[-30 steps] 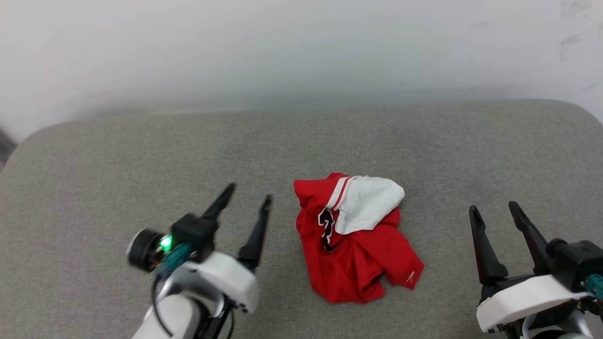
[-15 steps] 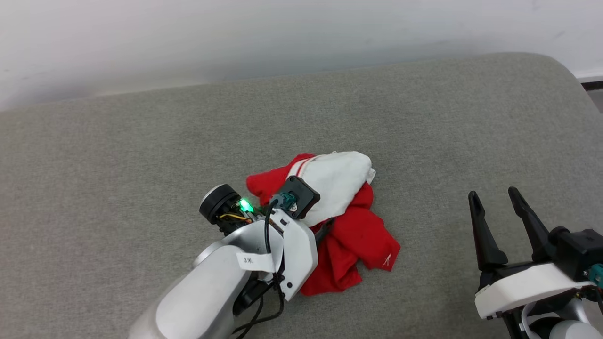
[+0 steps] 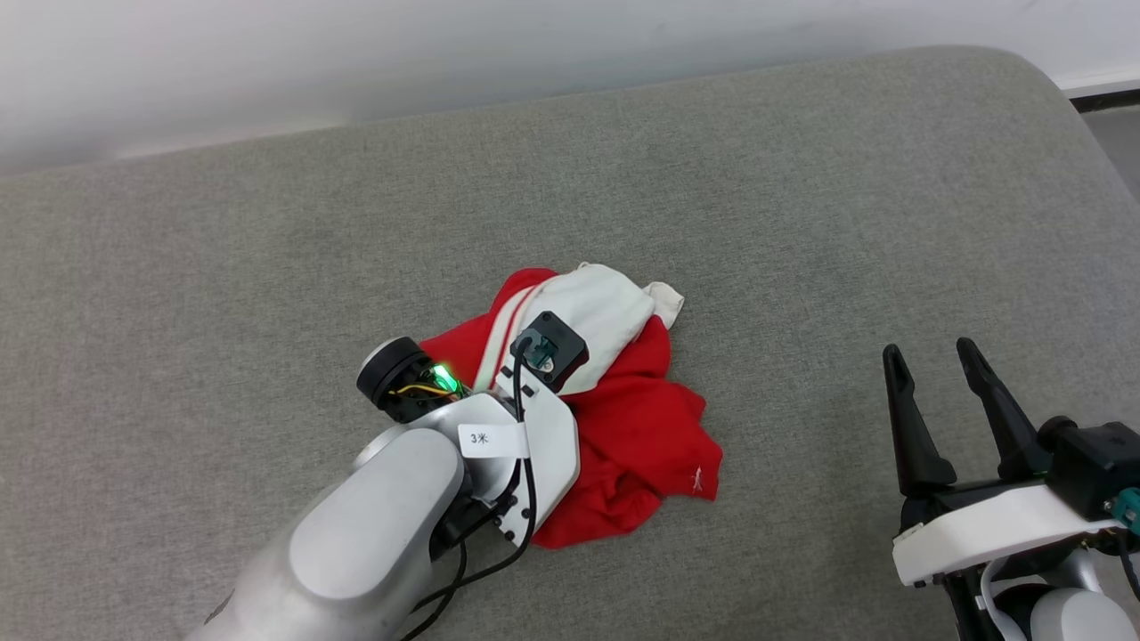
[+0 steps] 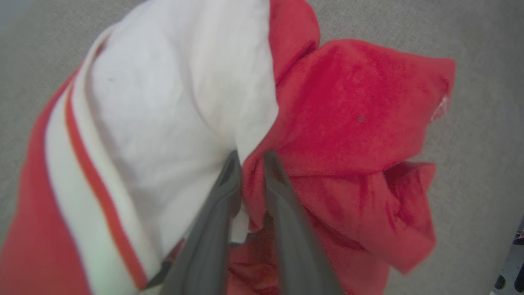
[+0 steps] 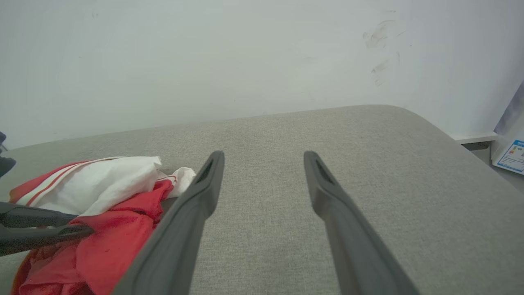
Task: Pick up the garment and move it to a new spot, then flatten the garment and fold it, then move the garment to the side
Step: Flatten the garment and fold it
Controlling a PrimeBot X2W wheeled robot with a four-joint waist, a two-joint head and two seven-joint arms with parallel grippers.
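Left hand (image 4: 250, 159) pinches narrow on the crumpled garment (image 3: 637, 423) amid the grey cushion (image 3: 802, 196); right hand (image 3: 932, 356) wide, well apart. Open fabric all round; rounded far-right corner, white wall (image 5: 204, 61) behind.

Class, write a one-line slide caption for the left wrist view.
Left gripper pinching a fold of the crumpled red-and-white garment on the grey cushion.

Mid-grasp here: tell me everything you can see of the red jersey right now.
The garment is a bright red jersey of soft matte cloth, crumpled in a heap on the grey cushion. A white sleeve with red-white striped trim lies on top; a small white mark shows near one red corner. The left gripper has its fingers nearly together on a red fold beside the sleeve's edge.
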